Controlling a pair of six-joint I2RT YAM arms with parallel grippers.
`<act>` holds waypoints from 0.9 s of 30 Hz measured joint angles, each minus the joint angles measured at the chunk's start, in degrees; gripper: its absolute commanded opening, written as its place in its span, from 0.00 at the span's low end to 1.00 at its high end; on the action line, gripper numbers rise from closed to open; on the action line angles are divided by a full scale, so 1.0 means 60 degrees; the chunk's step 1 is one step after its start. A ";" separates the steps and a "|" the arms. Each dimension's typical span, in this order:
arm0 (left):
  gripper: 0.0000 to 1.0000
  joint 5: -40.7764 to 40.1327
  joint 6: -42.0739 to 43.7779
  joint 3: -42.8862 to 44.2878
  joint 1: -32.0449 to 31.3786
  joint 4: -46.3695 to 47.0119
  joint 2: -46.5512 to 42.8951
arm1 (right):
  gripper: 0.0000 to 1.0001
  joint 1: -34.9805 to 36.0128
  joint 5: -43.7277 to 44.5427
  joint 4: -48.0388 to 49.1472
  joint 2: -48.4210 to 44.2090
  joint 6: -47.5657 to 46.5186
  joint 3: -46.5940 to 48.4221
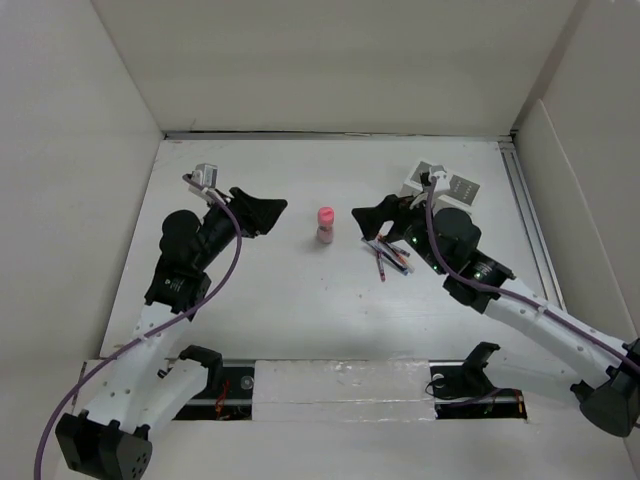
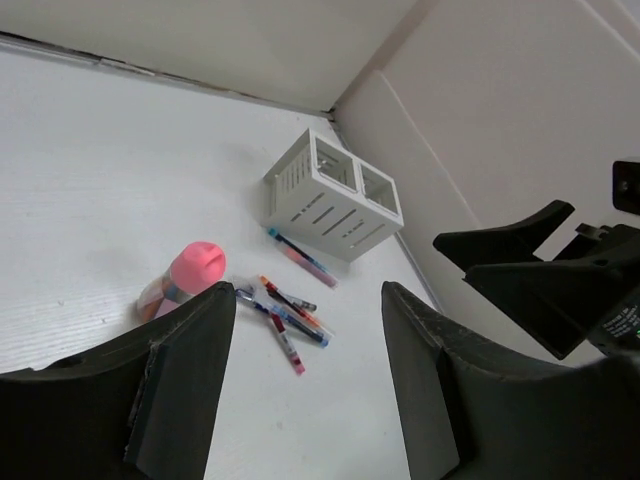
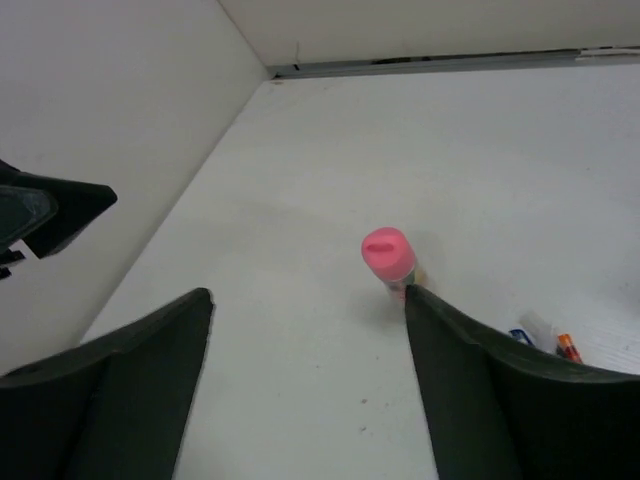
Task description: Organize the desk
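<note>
In the top view the right arm covers part of the white organizer box (image 1: pixel 452 185) behind the right claw (image 1: pixel 360 225). Coloured pens (image 1: pixel 388 257) lie loose just beside this claw on the desk (image 1: pixel 300 310). A pink-capped bottle (image 1: pixel 325 225) stands between it and the left claw (image 1: pixel 275 218); the print on the bottle is too small to read. Both claws are spread wide and hold nothing.

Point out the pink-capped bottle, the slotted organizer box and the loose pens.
pink-capped bottle (image 3: pixel 386 250): right wrist view, on the top of its pink cap.
slotted organizer box (image 2: pixel 318 210): left wrist view, on its slotted side wall.
loose pens (image 2: pixel 285 310): left wrist view, on the middle of the cluster.
</note>
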 measured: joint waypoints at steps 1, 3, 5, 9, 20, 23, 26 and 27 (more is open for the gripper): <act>0.58 0.0022 0.0084 0.0084 0.0000 -0.0117 0.0117 | 0.72 0.0000 0.0000 -0.0007 0.0051 -0.0015 0.0000; 0.58 0.0040 0.0259 0.0299 0.0000 -0.0463 0.0346 | 0.14 0.0000 -0.0007 -0.0036 0.0204 -0.0058 0.0000; 0.57 0.0033 0.0561 0.0732 0.0007 -0.1053 0.0597 | 0.00 0.0000 -0.0040 -0.0142 0.0375 -0.0007 0.0000; 0.51 -0.0259 0.1093 0.1840 -0.0069 -0.1749 0.0969 | 0.00 0.0004 -0.0069 -0.0444 0.0769 0.0047 0.0051; 0.15 -0.1810 0.1927 0.2102 -0.0113 -0.1974 0.0965 | 0.93 0.0444 -0.0117 -0.1592 0.2987 -0.0127 0.1810; 0.21 -0.2364 0.2087 0.2014 -0.0109 -0.2138 0.0692 | 0.94 0.0557 -0.0120 -0.1781 0.3898 -0.0211 0.2339; 0.32 -0.2849 0.2208 0.1960 -0.0109 -0.2251 0.0280 | 0.95 0.0688 0.0055 -0.1942 0.4969 -0.0306 0.2918; 0.35 -0.2976 0.2222 0.1923 -0.0109 -0.2255 0.0142 | 0.95 0.0699 0.0215 -0.2025 0.5278 -0.0328 0.3085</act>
